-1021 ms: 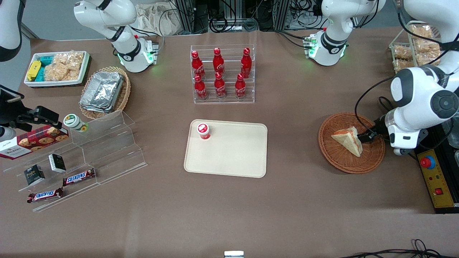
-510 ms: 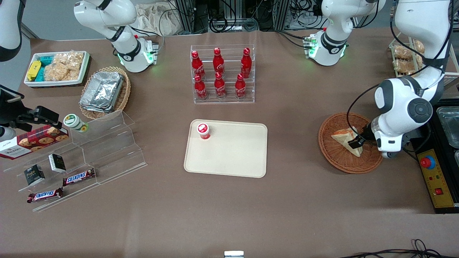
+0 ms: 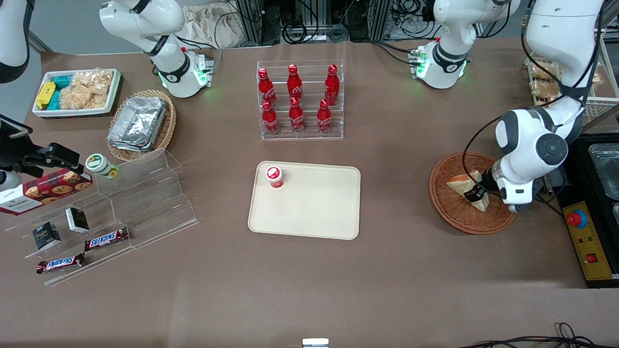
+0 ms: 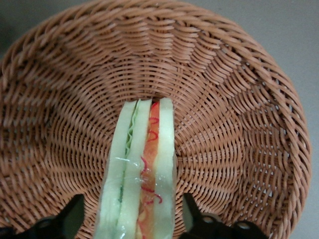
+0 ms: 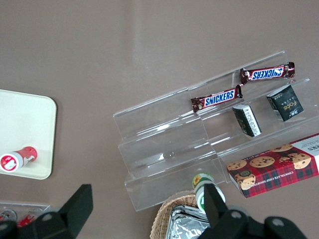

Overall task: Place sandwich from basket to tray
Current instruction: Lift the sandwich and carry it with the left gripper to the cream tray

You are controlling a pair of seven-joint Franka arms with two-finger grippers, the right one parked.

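The sandwich [image 3: 458, 183], a white-bread wedge with red and green filling, lies in the round reddish-brown wicker basket [image 3: 447, 215] toward the working arm's end of the table. My left gripper [image 3: 476, 193] is low in the basket at the sandwich's wide end. In the left wrist view the sandwich [image 4: 142, 169] stands on edge between the two black fingers [image 4: 195, 219], with a small gap on each side, so the gripper [image 4: 133, 221] is open around it. Basket weave [image 4: 229, 99] fills that view. The cream-beige tray [image 3: 316, 210] lies at the table's middle.
A small red-capped bottle [image 3: 274, 176] lies on the tray's corner. A clear rack of red cola bottles [image 3: 300, 101] stands farther from the camera than the tray. A yellow control box [image 3: 587, 241] sits beside the basket. Clear stepped shelves [image 3: 116, 212] with snacks lie toward the parked arm's end.
My left arm has lowered over the basket. The gripper has come down at the sandwich, so its fingers now flank the wedge. The sandwich has not visibly moved.
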